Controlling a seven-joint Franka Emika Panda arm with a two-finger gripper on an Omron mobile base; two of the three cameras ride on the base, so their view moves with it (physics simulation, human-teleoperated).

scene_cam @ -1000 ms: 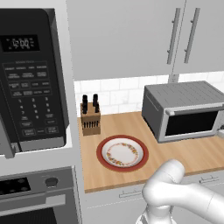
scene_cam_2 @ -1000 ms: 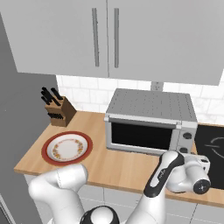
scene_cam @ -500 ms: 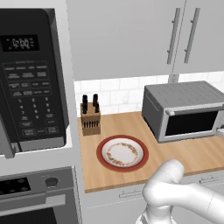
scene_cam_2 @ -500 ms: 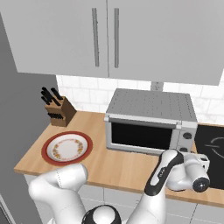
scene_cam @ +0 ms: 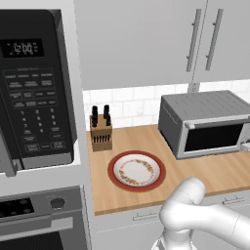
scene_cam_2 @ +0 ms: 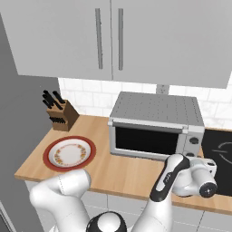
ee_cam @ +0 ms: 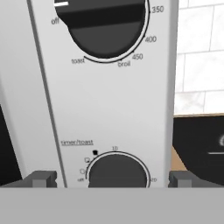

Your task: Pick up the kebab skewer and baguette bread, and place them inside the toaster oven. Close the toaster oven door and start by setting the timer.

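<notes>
On the counter, left base view:
Oven (scene_cam: 207, 122): grey box at the right end of the wooden counter (scene_cam: 146, 141); door (scene_cam: 213, 137) shut, dark glass facing front.
Plate (scene_cam: 136, 171): red-rimmed, bare, left of the oven and apart from it.
Knife block (scene_cam: 101, 133): by the tiled wall, behind the plate.
Microwave (scene_cam: 36, 93): big, black, far left, with keypad.
Arm: white, rising from the lower right.

Right base view:
Oven (scene_cam_2: 156, 124): mid-counter, ribbed top; door (scene_cam_2: 145, 141) closed; two knobs on its right panel.
Plate (scene_cam_2: 69, 153): left of the oven, nothing on it.
Knife block (scene_cam_2: 59, 114): back left corner.
Cooktop (scene_cam_2: 219, 152): black, just right of the oven.
Arm: bent in front of the oven's right end; hand at the control panel.

Hand view:
Gripper (ee_cam: 113, 178): fingers spread wide, one tip at each side of the lower knob; pinching nothing.
Timer knob (ee_cam: 118, 173): dark, round, between the tips; marked "timer/toast".
Upper knob (ee_cam: 103, 26): larger, ringed with temperature marks.
Panel (ee_cam: 109, 109): pale grey, close to the camera; tiled wall to its right.
</notes>
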